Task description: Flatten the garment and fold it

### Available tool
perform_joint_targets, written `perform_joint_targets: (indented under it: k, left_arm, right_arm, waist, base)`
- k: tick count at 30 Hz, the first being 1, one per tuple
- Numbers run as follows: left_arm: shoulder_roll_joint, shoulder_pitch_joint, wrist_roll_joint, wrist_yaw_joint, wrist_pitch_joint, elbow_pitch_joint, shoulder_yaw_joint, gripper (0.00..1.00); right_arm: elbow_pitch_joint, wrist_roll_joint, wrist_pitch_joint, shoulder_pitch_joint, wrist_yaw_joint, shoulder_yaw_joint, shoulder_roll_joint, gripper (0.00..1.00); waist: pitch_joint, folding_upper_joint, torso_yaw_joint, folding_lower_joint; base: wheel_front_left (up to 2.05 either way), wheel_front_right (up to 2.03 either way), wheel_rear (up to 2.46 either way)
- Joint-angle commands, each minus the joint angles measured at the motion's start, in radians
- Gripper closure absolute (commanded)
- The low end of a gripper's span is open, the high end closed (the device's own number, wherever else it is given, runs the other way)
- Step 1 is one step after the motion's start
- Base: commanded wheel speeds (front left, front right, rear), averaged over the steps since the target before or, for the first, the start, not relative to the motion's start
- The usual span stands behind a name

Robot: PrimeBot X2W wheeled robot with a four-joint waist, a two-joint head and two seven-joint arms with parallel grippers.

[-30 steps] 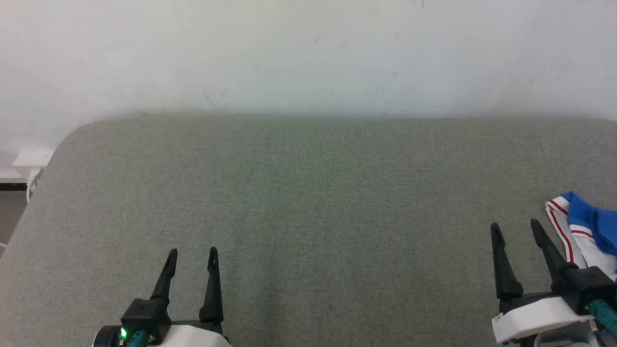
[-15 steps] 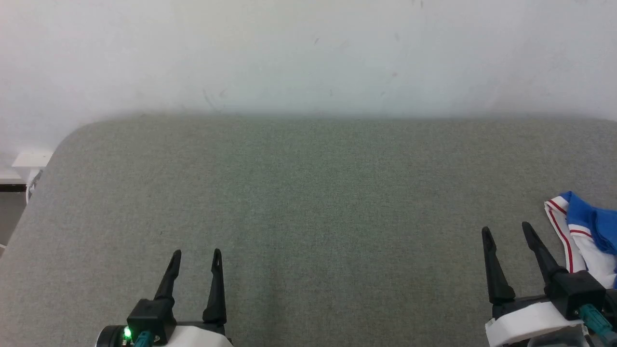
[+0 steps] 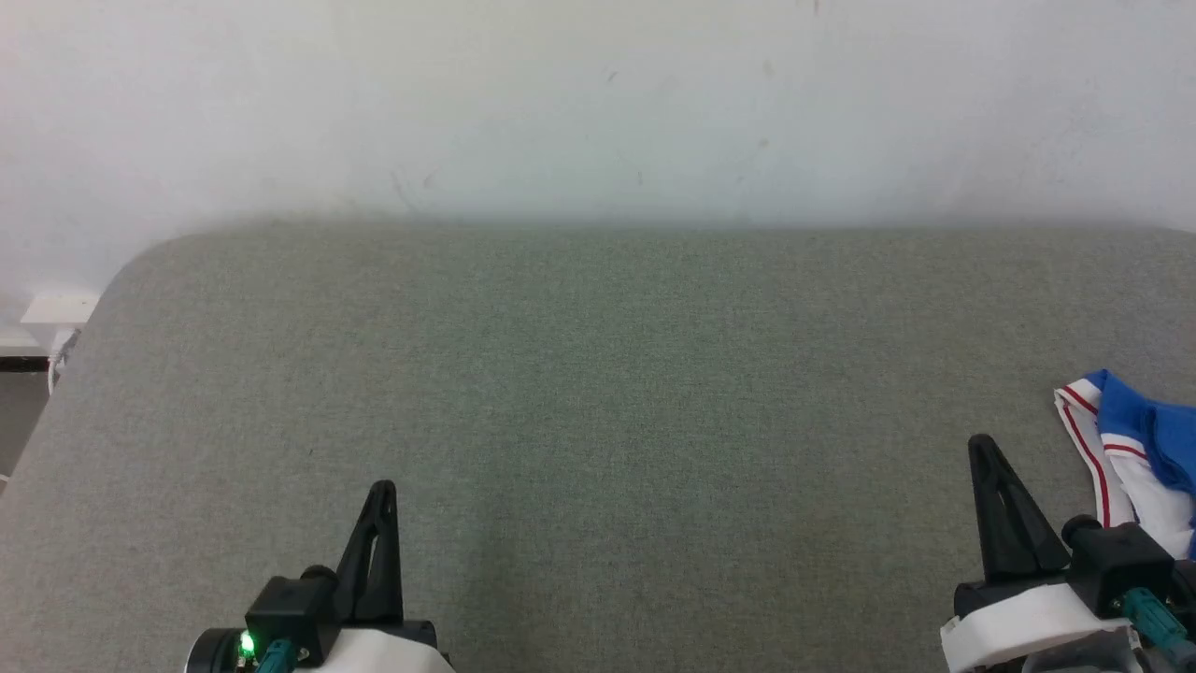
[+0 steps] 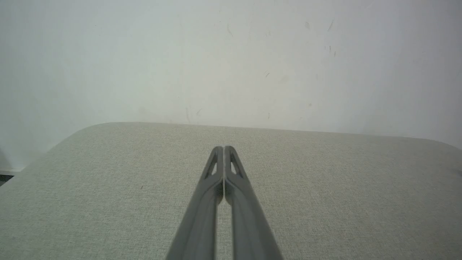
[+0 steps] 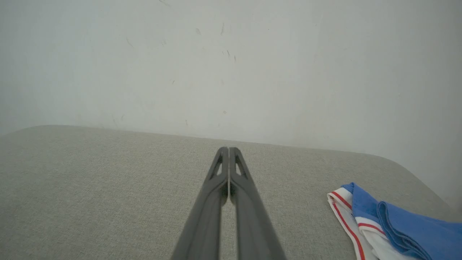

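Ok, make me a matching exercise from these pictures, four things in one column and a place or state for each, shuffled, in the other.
1 left gripper
2 right gripper
3 garment
4 wall

A folded at the right edge of the table
B shut, next to the garment
C shut, far from the garment
D white, behind the table

Pairs: 1-C, 2-B, 3-A, 4-D.

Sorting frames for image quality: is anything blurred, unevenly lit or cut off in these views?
Head view: even, soft light; the garment is cut by the right edge. Left wrist view: the left gripper blurs toward the bottom edge; the wall dims at the corners. Right wrist view: the right gripper blurs likewise, the garment runs off the lower right.
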Motion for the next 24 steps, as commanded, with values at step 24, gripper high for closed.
perform_joint_targets:
  k: [24]
  left_arm:
    - [0.000, -0.024, 0.026, -0.004, 0.053, -0.012, 0.015, 1.00]
  right_arm:
    - [-0.019, -0.007, 0.056, -0.015, 0.000, 0.013, 0.002, 1.00]
  waist:
    - [0.001, 0.0000, -0.011, 0.0000]
  base:
    - [0.00, 0.00, 0.00]
